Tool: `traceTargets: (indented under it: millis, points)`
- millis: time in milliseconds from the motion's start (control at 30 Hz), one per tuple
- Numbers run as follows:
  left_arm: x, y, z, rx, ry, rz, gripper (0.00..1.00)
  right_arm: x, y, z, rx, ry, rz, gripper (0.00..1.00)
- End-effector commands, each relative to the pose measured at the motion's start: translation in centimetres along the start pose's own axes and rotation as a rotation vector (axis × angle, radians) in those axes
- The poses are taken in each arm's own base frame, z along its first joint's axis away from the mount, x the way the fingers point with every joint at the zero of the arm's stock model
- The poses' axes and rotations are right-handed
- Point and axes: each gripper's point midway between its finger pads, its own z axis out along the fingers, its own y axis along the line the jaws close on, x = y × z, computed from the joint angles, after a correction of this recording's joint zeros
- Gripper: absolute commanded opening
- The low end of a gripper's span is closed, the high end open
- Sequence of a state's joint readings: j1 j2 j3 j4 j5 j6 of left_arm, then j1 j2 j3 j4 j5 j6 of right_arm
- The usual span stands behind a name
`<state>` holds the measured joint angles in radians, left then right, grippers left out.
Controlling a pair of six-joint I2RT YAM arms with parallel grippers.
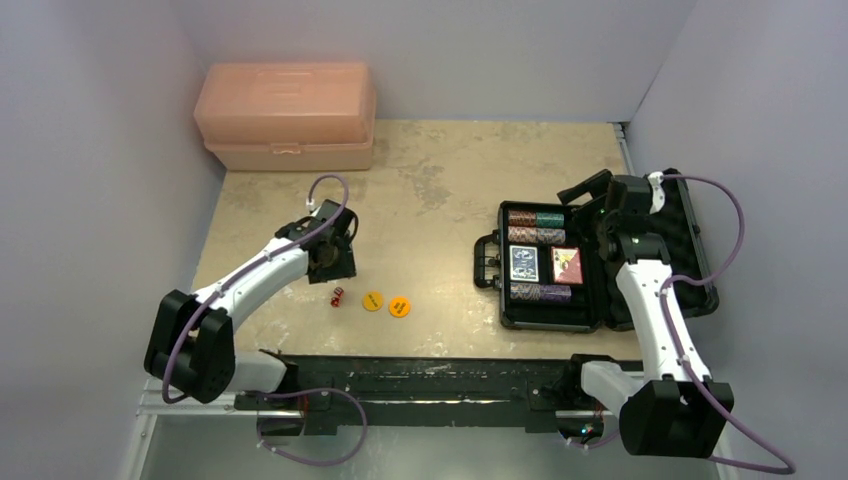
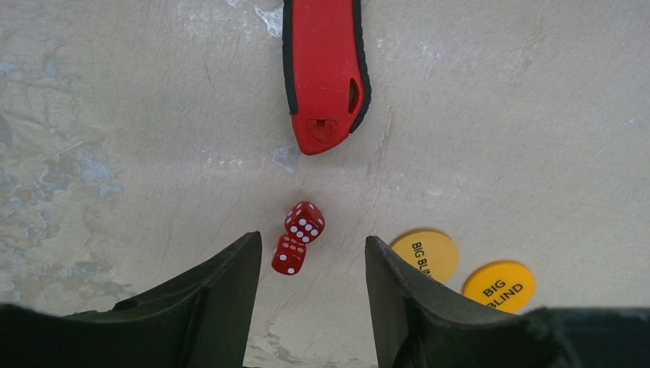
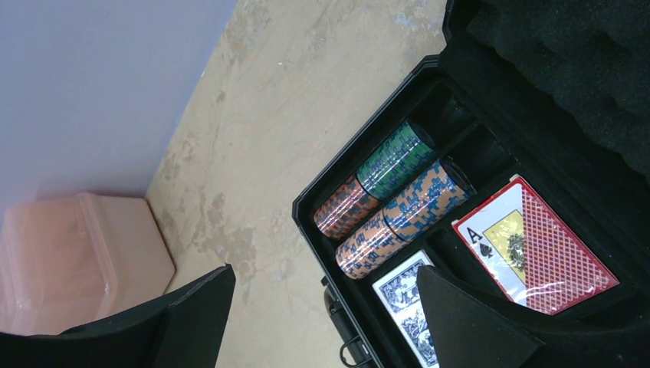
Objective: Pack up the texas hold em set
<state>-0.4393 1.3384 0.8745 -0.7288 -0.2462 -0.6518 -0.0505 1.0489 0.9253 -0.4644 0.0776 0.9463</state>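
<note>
The black case (image 1: 597,322) lies open at the right, its foam lid (image 1: 690,240) folded back. It holds striped chips (image 1: 536,236), a blue deck (image 1: 524,264) and a red deck (image 1: 567,264). In the right wrist view the chips (image 3: 398,203), the red deck (image 3: 536,245) and the blue deck (image 3: 405,303) show in the case (image 3: 360,180). Two red dice (image 1: 338,296) and two orange discs (image 1: 385,302) lie on the table. My left gripper (image 1: 330,268) is open just above the dice (image 2: 297,239), which lie near its left finger. My right gripper (image 1: 590,195) is open and empty above the case.
A peach plastic toolbox (image 1: 287,115) stands at the back left, also in the right wrist view (image 3: 73,261). A red utility knife (image 2: 326,69) lies beyond the dice in the left wrist view. The orange discs (image 2: 460,268) read BIG BLIND, right of my left gripper.
</note>
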Motion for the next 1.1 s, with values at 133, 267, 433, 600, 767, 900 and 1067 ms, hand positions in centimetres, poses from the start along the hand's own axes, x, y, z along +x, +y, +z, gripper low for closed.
traceTargets:
  millis: [133, 267, 433, 600, 767, 900, 1067]
  points:
    - [0.6, 0.0, 2.2, 0.009, 0.055, -0.108, 0.46, 0.2, 0.8, 0.8, -0.029, 0.016, -0.045, 0.92]
    - [1.3, 0.6, 2.8, -0.018, 0.087, -0.149, 0.41, 0.3, 0.8, 1.1, -0.027, 0.025, -0.051, 0.92]
    - [1.9, 0.6, 3.4, -0.015, 0.109, -0.175, 0.39, 0.4, 0.7, 1.3, -0.022, 0.032, -0.053, 0.92]
    - [2.1, 0.6, 3.6, -0.017, 0.113, -0.18, 0.39, 0.5, 0.8, 1.4, -0.022, 0.036, -0.055, 0.92]
    - [2.0, 0.5, 3.7, -0.013, 0.111, -0.18, 0.38, 0.4, 0.9, 1.3, -0.025, 0.036, -0.055, 0.92]
    - [2.1, 0.5, 3.6, -0.015, 0.123, -0.185, 0.36, 0.4, 0.8, 1.3, -0.024, 0.035, -0.057, 0.91]
    - [2.5, -0.2, 3.5, 0.017, 0.144, -0.214, 0.33, 0.4, 0.9, 1.2, -0.024, 0.034, -0.059, 0.91]
